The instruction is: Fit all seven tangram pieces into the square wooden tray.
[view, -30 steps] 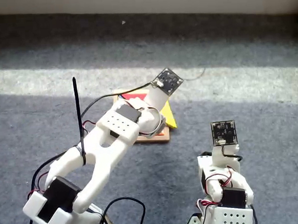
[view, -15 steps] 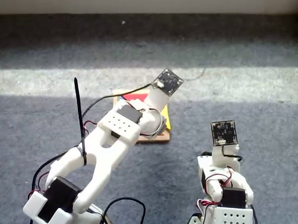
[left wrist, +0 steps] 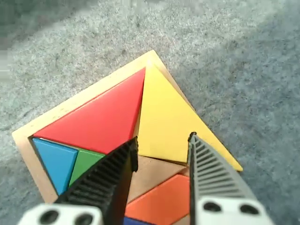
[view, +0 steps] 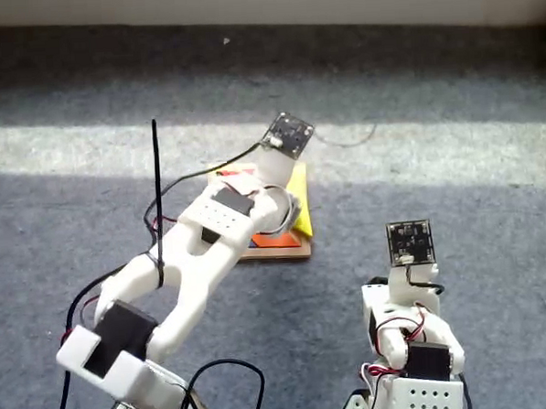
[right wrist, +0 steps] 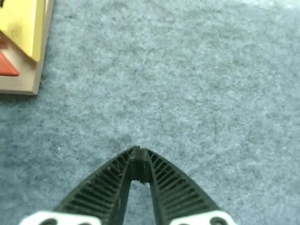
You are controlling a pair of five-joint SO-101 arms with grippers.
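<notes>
The square wooden tray (left wrist: 89, 90) lies on grey carpet and holds a red triangle (left wrist: 101, 119), a yellow triangle (left wrist: 166, 119), a blue piece (left wrist: 54, 159), a green piece (left wrist: 84, 166) and an orange piece (left wrist: 157, 197). The yellow triangle lies tilted, one corner sticking out over the tray's rim. My left gripper (left wrist: 162, 140) hangs open just above the yellow triangle's inner edge, holding nothing. In the high view the left arm (view: 223, 221) covers most of the tray (view: 289, 251). My right gripper (right wrist: 139, 153) is shut and empty over bare carpet, well away from the tray's corner (right wrist: 21, 84).
Bare wood (left wrist: 152, 171) shows in the tray between the yellow and orange pieces. The right arm (view: 410, 293) stands near the front, to the right of the tray. Grey carpet surrounds the tray, with a sunlit band (view: 435, 150) behind it.
The left arm has swung left and away over the tray. The yellow triangle has shifted left, so less of it sticks out past the rim. The right arm has not moved.
</notes>
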